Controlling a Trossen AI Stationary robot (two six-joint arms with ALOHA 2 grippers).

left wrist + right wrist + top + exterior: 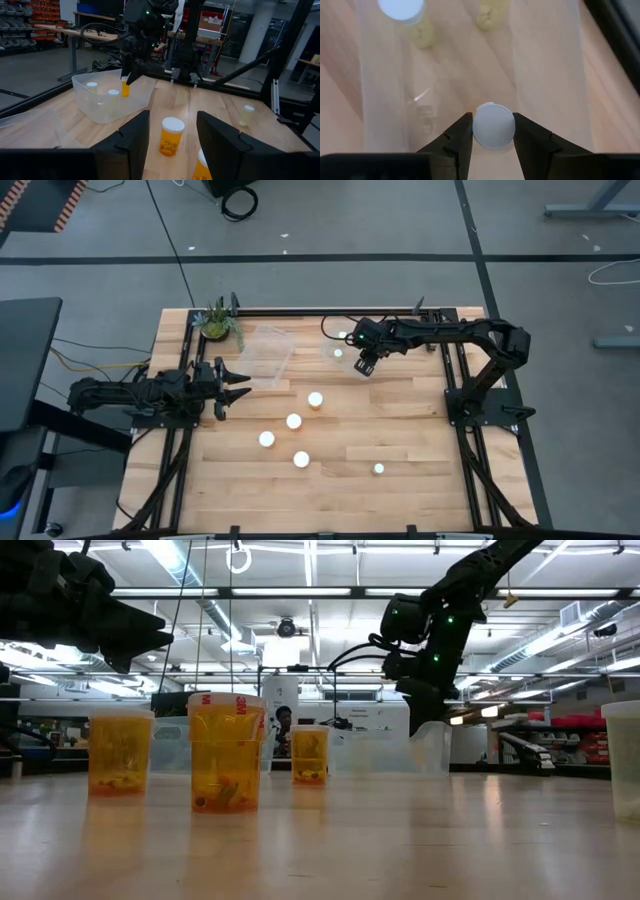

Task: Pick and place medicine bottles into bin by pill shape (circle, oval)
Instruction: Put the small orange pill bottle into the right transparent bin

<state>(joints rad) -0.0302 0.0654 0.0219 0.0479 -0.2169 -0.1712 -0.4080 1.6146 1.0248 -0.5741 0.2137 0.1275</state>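
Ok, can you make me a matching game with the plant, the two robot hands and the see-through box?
Things:
1. plant
2. left end effector
3. right end effector
4. clear bin

States:
A. shut on a medicine bottle
B. at a corner of the table
C. has two bottles inside
D. open and empty

Pairs: 1-B, 2-D, 3-A, 4-C

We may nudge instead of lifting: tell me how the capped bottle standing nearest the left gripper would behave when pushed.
The bottle is tall for its base, so a high push would probably tip it. Round-sided, it would likely roll once down. Few pills show inside, so it is probably light.
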